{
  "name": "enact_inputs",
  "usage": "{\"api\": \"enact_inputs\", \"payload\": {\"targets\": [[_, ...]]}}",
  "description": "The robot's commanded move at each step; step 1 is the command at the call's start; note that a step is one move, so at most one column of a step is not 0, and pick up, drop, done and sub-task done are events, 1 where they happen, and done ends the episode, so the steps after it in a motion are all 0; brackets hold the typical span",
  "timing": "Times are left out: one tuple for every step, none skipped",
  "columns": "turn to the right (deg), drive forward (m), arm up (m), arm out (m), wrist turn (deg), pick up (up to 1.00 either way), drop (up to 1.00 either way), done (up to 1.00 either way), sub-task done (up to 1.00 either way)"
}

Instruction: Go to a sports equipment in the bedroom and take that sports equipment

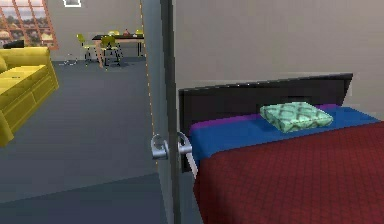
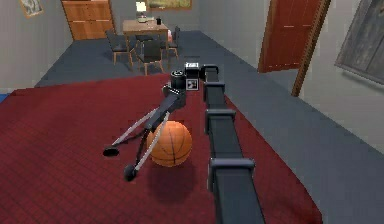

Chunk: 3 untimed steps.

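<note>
Round orange basketball (image 2: 171, 144) shows against the red-covered bed (image 2: 60, 130), centre frame, at the dark two-fingered hand (image 2: 119, 164); whether it is gripped cannot be told. Probably light, firm, rolls easily; grasp across the middle.

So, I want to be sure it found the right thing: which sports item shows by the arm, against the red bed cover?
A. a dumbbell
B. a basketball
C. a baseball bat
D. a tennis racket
B: a round orange basketball with dark seams shows against the red bed cover, right by the gripper.
</note>
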Motion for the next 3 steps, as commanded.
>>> {"api": "enact_inputs", "payload": {"targets": [[0.0, 0.0, 0.0, 0.0, 45.0, 0.0, 0.0, 0.0, 0.0], [0.0, 0.0, 0.0, 0.0, 45.0, 0.0, 0.0, 0.0, 0.0], [0.0, 0.0, 0.0, 0.0, 21.0, 0.0, 0.0, 0.0, 0.0]]}}
